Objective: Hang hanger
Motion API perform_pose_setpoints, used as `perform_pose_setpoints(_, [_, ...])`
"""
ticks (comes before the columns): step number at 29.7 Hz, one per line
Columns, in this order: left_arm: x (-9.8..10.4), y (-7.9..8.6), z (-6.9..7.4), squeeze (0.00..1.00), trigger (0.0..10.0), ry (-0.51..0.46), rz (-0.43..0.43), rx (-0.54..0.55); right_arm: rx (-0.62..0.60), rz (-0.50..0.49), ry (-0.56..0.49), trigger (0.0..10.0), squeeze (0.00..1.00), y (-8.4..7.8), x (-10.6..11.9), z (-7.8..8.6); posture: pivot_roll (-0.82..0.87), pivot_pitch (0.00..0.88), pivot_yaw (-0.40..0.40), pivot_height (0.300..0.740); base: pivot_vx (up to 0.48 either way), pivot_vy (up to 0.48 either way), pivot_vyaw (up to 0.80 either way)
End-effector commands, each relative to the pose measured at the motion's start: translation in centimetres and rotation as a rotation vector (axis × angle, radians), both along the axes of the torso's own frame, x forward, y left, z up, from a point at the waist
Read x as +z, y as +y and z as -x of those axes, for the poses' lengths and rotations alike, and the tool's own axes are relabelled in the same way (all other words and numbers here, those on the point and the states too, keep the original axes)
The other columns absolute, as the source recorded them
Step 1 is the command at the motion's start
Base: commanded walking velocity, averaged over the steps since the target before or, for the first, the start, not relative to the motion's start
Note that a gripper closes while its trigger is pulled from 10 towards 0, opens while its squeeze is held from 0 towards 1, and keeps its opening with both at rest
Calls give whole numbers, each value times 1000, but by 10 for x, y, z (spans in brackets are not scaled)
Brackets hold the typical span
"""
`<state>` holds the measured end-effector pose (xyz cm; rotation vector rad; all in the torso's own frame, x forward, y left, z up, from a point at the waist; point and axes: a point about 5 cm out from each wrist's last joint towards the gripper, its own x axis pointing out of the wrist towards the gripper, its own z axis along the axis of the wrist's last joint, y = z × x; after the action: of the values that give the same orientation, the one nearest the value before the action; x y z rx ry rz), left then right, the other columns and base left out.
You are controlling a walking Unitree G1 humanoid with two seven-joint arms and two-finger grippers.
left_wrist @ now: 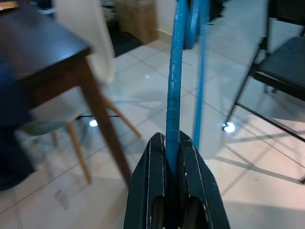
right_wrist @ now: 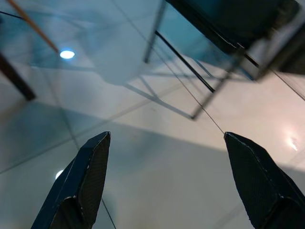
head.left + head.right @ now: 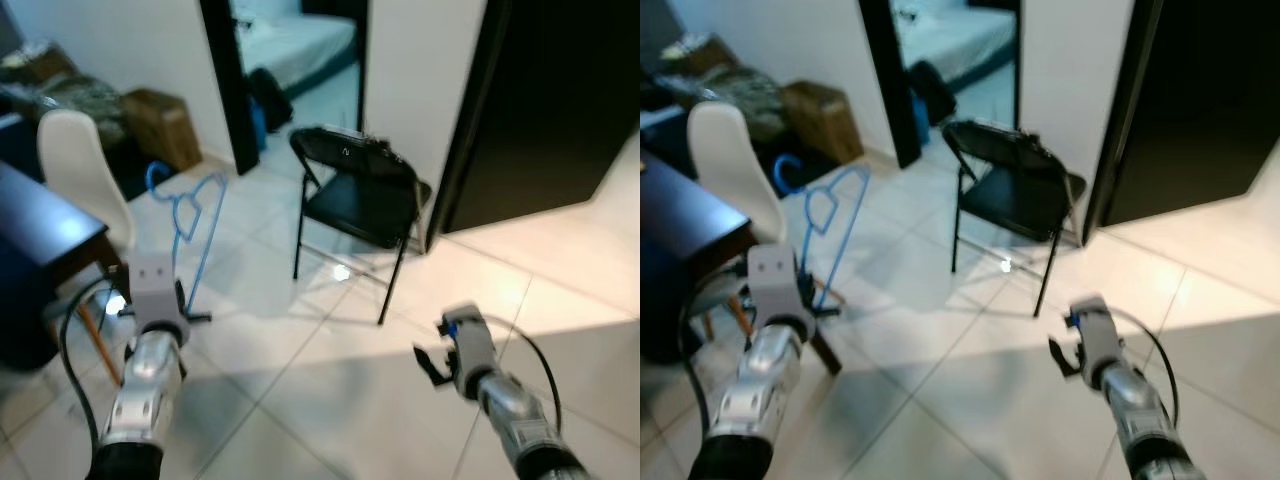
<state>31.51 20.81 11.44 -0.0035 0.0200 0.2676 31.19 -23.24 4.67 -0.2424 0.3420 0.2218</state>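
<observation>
**Blue hanger held up on the left, chair ahead**

While we stand on the pale tiled floor [image 3: 330, 400] of a room, our left gripper [image 1: 172, 143] has its jaws pinched tight on a thin bar of the blue hanger [image 3: 190, 215]. The hanger rises from the jaws up and away from us, its hook [image 3: 157, 176] at the far upper end, near the white chair [image 3: 85, 170] on the left. In the left wrist view the blue bar runs straight out from between the two black fingers [image 1: 150, 181], which touch it on both sides.

Our right gripper [image 2: 167, 157] hovers over the floor on the near right, well apart from the hanger. Its jaws stand wide, with nothing between them but tile.

A black folding chair [image 3: 360, 195] stands ahead of us, about mid-scene, in front of a white wall section between two dark openings. Through the far doorway on the left we see a bed [image 3: 290, 40] with light bedding. A dark surface [image 3: 40, 225] with wooden legs sits at the left edge, just beside the white chair. A brown cardboard box [image 3: 160, 125] rests on the floor against the far left wall. A black cable loops beside our left arm.
</observation>
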Motion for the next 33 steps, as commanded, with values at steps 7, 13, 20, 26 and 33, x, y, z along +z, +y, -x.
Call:
perform_pose_setpoints(7, [33,9,-12,0,10000,-61,-107,-214,90,-70,-131,10000,0,-1,39,-18,-36,79,45,740,0,0,786])
perform_pose_setpoints(13, [60,28,-19,0,10000,7,-246,-429,194,-146,-270,10000,0,-7,83,-28,-31,67,44,740,0,0,772])
perform_pose_setpoints(20, [85,40,-1,0,10000,210,-501,-838,535,-308,-404,10000,0,4,156,-22,-19,48,54,740,0,0,0])
perform_pose_setpoints(26, [133,30,35,0,10000,244,-527,-1371,1185,-296,-307,10000,0,44,215,27,-13,26,63,740,0,0,0])
perform_pose_setpoints(33, [147,-14,48,0,10000,161,-544,-1688,1418,-146,-152,10000,1000,101,192,44,-14,9,63,740,0,0,0])
